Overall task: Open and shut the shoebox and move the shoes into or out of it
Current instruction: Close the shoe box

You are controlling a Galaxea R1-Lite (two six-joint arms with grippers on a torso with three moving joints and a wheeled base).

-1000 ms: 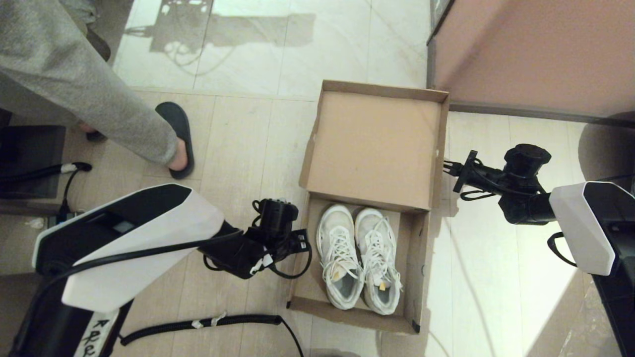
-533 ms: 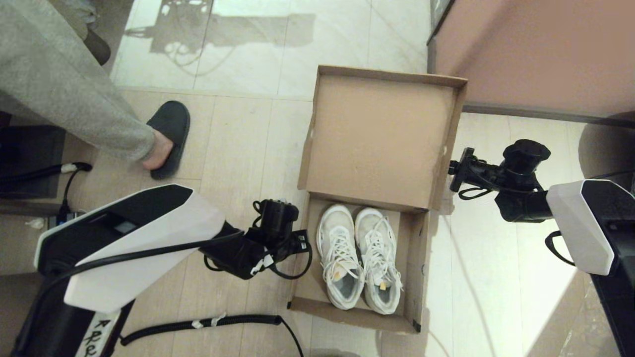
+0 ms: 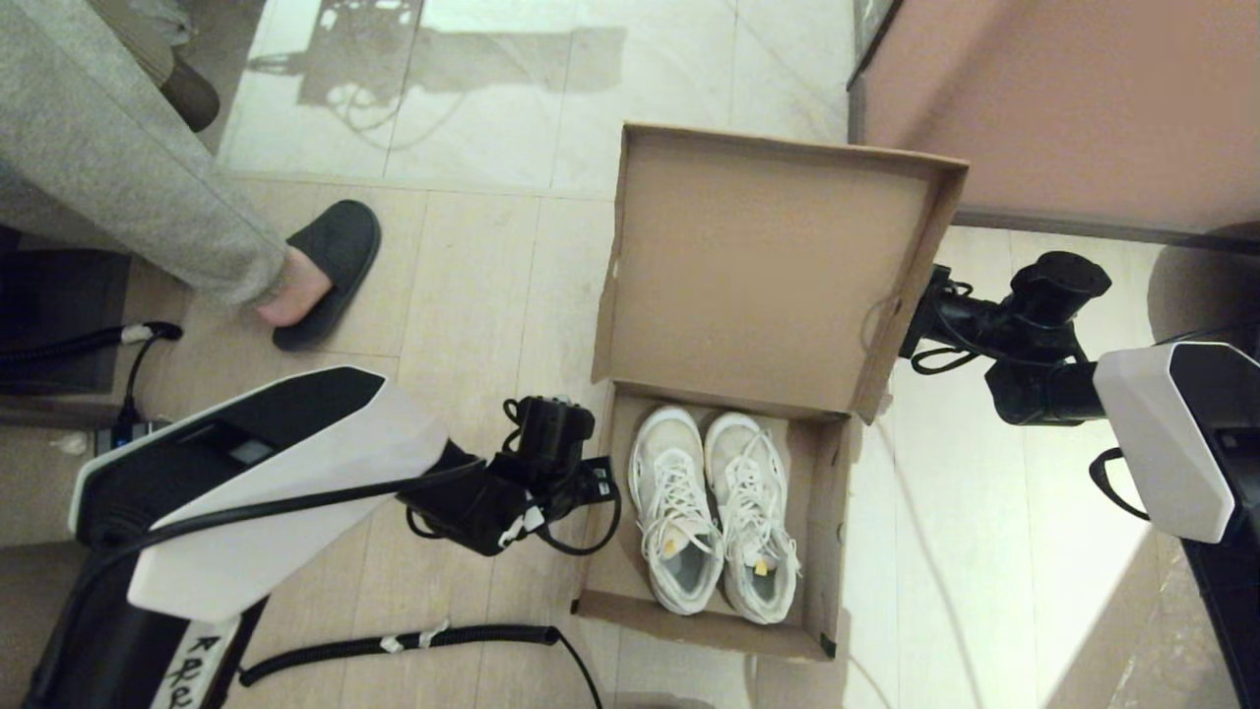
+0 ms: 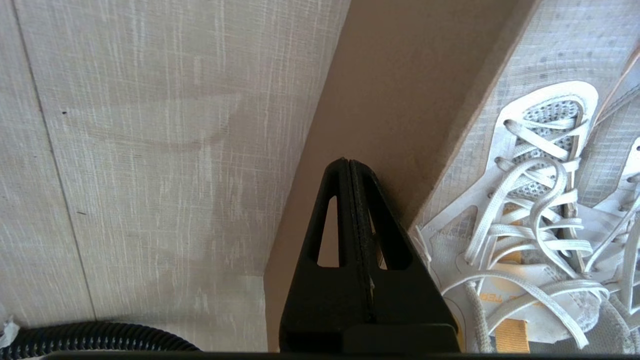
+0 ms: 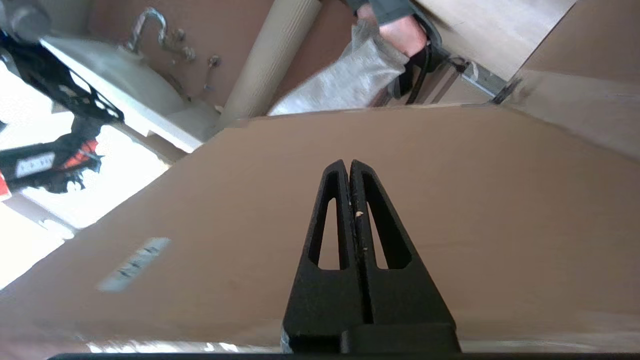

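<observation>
The brown cardboard shoebox (image 3: 822,512) stands on the floor with its hinged lid (image 3: 748,276) raised and leaning back beyond the box's far end. Both white lace-up shoes (image 3: 714,512) lie side by side inside, toes away from me. My right gripper (image 5: 348,165) is shut and empty, its tips against the lid's outer face near the white label (image 5: 134,264); in the head view the lid's right edge hides the fingers. My left gripper (image 3: 598,481) is shut and empty, just outside the box's left wall (image 4: 380,100), beside the left shoe (image 4: 540,225).
A person's grey-trousered leg and dark slipper (image 3: 325,271) stand to the left of the box. A pinkish cabinet (image 3: 1063,98) rises at the back right. A coiled black cable (image 3: 394,645) lies on the floor near the box's front left corner.
The lid has swung up and forward, with my right gripper following behind its right edge. The person's foot has stepped to the left. My left arm has stayed put.
</observation>
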